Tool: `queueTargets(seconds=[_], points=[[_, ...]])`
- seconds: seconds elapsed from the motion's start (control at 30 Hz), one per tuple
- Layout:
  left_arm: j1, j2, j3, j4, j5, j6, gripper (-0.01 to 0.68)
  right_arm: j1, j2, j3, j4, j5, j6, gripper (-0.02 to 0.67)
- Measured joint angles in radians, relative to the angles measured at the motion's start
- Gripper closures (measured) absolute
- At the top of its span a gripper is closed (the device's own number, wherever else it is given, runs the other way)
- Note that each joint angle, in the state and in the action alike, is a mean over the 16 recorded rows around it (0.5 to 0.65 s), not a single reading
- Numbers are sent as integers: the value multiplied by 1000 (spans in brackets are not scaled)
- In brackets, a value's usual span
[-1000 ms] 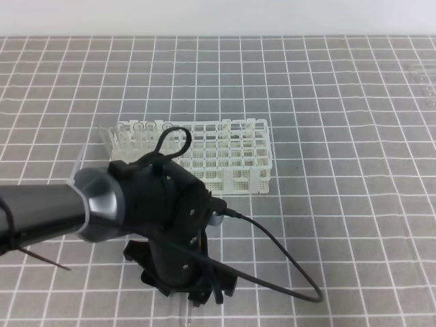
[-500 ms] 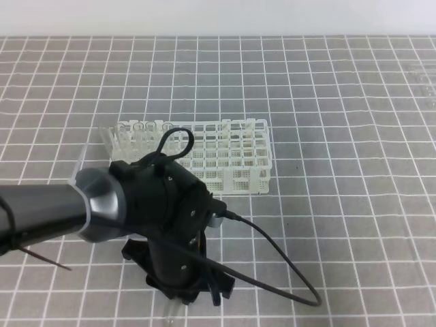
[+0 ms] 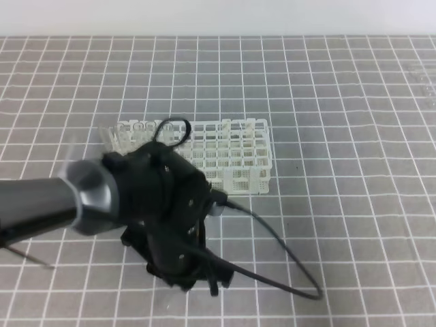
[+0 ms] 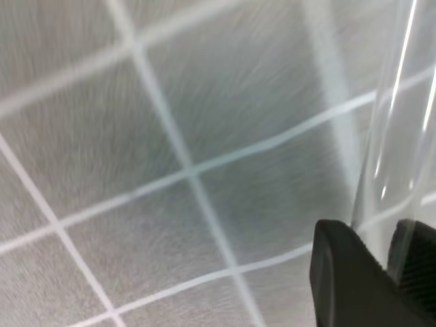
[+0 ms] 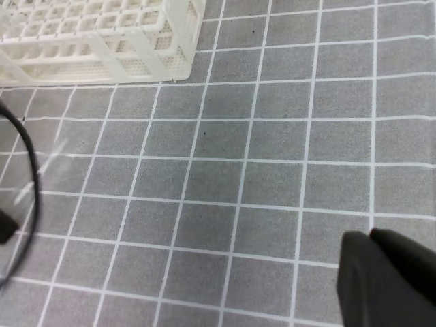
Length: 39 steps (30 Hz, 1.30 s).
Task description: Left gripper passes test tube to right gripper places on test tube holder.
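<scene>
Left gripper [image 3: 194, 283] low over the grey gridded mat [image 3: 354, 136], near the bottom edge of the high view, pointing down at the end of a thick black wrist with a silver-grey collar. Motion blur over the whole arm there, so finger detail lost. Black cable [image 3: 272, 252] looping out from the wrist to the right and lying on the mat.

From the left wrist camera: test tube [image 4: 398, 116] standing up between two black fingers [image 4: 344, 279], clear glass with bright streaks along its length, running up and out of the top edge. Fingers clamped on either side of the tube's lower part (only their tips in view, at the bottom right corner). White grid lines of the mat below, blurred.

Test tube holder [image 3: 231, 160] behind the left arm, white lattice rack resting flat on the mat, its left end partly hidden by the wrist. Several clear tubes [image 3: 129, 133] leaning in the rack's left rows.

Right gripper [image 5: 385, 276] seen only from its own wrist camera as a dark blurred finger mass in the bottom right corner; open or closed, cannot tell. Corner of the rack at that view's top left, well apart from the gripper.
</scene>
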<state>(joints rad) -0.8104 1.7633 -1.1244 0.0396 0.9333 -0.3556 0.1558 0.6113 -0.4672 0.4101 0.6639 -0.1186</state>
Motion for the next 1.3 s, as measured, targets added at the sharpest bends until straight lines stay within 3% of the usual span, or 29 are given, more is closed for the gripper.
queueTargets(seconds=[0.23,0.4,0.63,0.9,1.1,1.3], points=[[-1,-97,-21,38,-34,21,669,0,0,0,1,9,0,650],[0,-222,38,94,-168,18,670,0,1,-3,15,19,-4,650],[12,-433,245,197,-534,-20,670,0,29,-39,91,53,-53,650],[84,-591,510,260,-1004,-82,668,17,166,-149,305,104,-233,650],[144,-611,608,266,-1227,-109,669,113,322,-274,411,90,-348,650],[170,-604,639,265,-1327,-115,670,284,453,-403,361,20,-348,650]])
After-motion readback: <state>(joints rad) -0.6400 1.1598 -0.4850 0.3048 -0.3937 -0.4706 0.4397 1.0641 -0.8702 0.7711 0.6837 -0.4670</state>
